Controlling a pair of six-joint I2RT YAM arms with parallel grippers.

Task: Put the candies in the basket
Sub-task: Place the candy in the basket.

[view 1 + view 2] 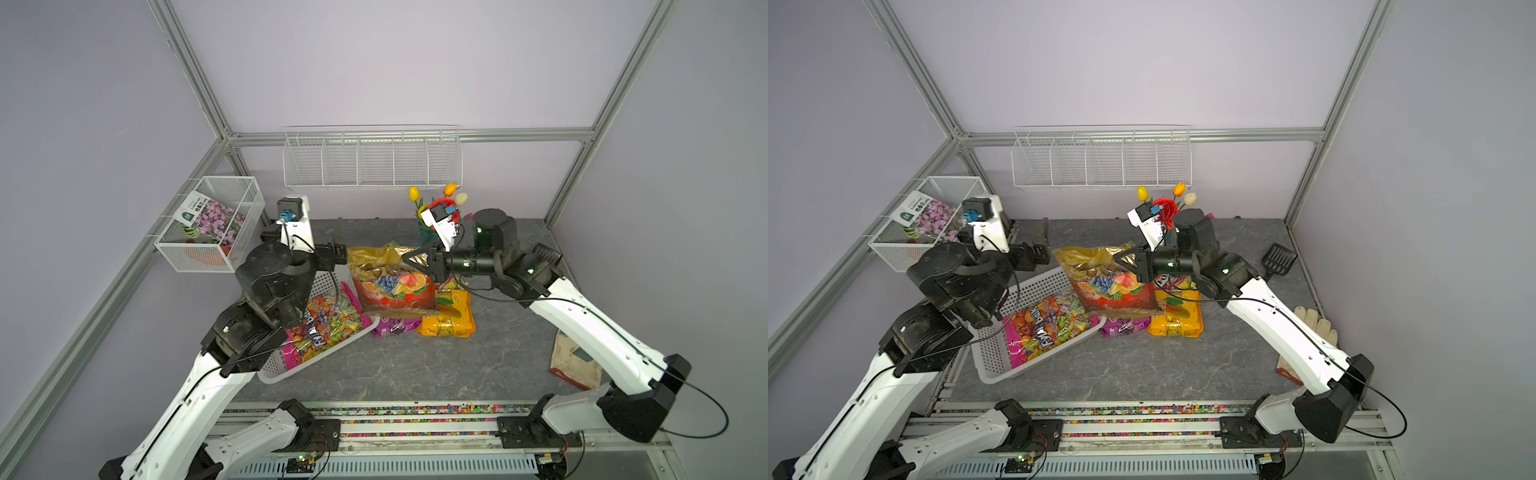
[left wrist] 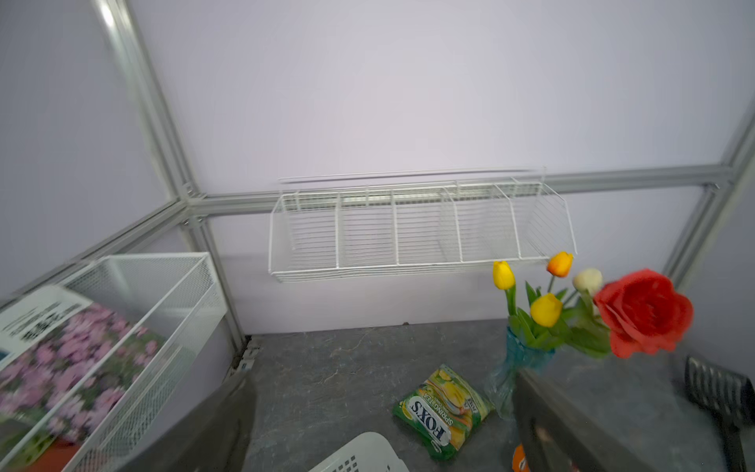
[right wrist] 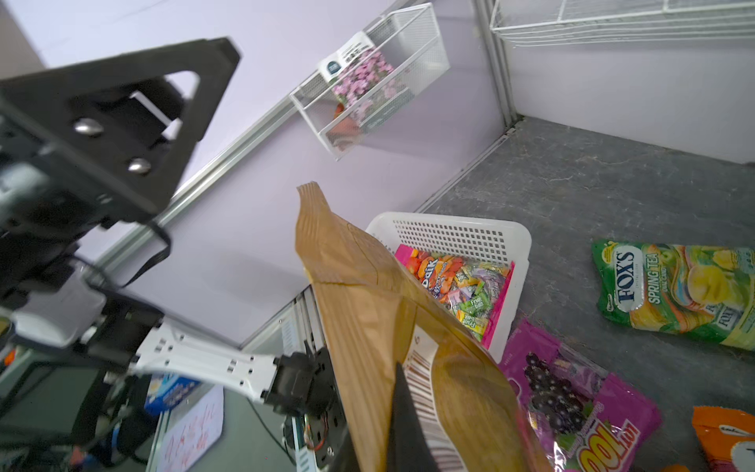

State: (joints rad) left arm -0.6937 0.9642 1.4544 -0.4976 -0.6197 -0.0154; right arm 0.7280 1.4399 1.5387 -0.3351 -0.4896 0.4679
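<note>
Right hand (image 1: pixel 409 259) is clamped on the top seal of the gold fruit-printed bag (image 1: pixel 395 286), which hangs above the other bags beside the basket (image 1: pixel 1000 370). Likely heavy, slack, slippery foil; the seal is the stiffest hold. Left hand (image 1: pixel 1040 239) spread wide, empty.

White perforated basket (image 1: pixel 1034 291) — gold bag (image 1: pixel 1096 266)

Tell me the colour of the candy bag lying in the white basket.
Pink-edged, with a clear window showing multicoloured sweets: the pink candy bag in the white basket, best in a top view.

Grey marbled tabletop (image 1: pixel 415 365) bears white basket (image 1: pixel 272 374), purple bag (image 1: pixel 395 326), green bag (image 3: pixel 674 286).
</note>
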